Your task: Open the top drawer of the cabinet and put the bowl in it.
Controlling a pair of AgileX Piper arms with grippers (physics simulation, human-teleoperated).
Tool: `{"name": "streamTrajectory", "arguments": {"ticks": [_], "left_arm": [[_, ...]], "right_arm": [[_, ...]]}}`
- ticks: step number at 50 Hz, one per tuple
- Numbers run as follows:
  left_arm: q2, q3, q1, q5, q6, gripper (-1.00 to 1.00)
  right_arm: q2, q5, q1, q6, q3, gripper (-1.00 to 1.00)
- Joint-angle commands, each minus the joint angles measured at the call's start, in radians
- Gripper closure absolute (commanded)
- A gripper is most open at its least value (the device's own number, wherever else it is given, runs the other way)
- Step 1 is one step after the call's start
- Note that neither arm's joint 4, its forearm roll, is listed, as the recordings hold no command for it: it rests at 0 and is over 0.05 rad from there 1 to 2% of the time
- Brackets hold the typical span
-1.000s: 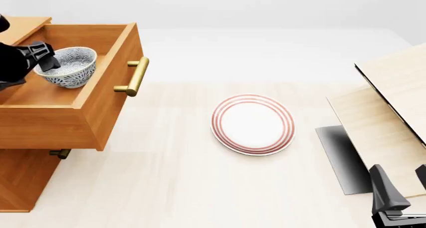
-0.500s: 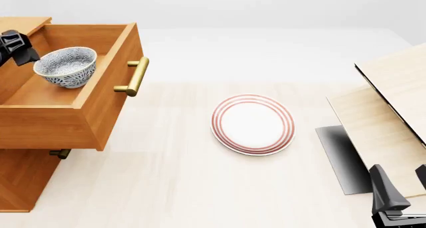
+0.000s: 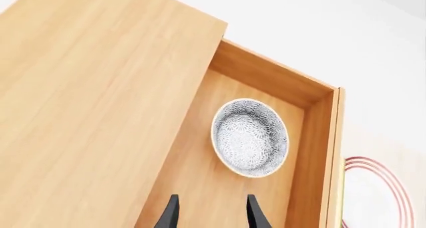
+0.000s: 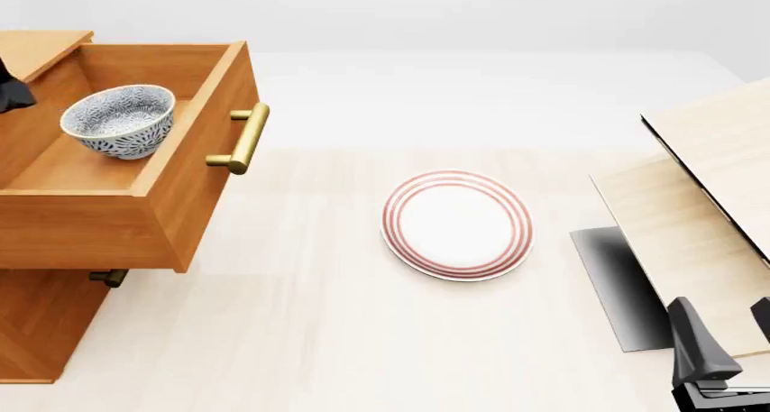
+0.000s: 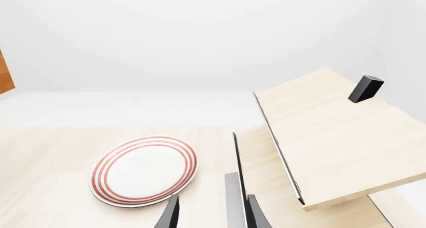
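Note:
The top drawer (image 4: 198, 173) of the cabinet (image 4: 36, 326) stands pulled out, its brass handle (image 4: 244, 138) facing the table. The speckled bowl (image 4: 118, 121) sits upright on the drawer floor, touched by nothing. In the left wrist view the bowl (image 3: 250, 137) lies in the drawer (image 3: 313, 138) beyond my left gripper (image 3: 211, 215), which is open, empty and well clear of the bowl. Only a dark sliver of the left arm (image 4: 9, 93) shows at the front view's left edge. My right gripper (image 4: 726, 338) hangs open and empty at the near right.
A white plate with red rings (image 4: 457, 224) lies mid-table. A pale slanted wooden structure (image 4: 704, 187) fills the right side, with a dark slab (image 4: 619, 286) at its foot. A lower drawer's handle (image 4: 108, 277) pokes out under the open drawer.
My left gripper has drawn back from the bowl's rim and moved left, almost out of the front view. The bowl stays put in the drawer. The right arm is still.

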Motion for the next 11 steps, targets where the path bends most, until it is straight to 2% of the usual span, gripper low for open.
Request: {"name": "streamTrajectory", "arguments": {"ticks": [1,11], "left_arm": [[-0.081,0.000,0.005,0.065,0.022,-1.00],[-0.144,0.013,0.021,0.102,0.036,-1.00]], "right_arm": [[-0.001,0.000,0.000,0.000,0.001,-1.00],[-0.001,0.000,0.000,-0.001,0.001,-1.00]]}}
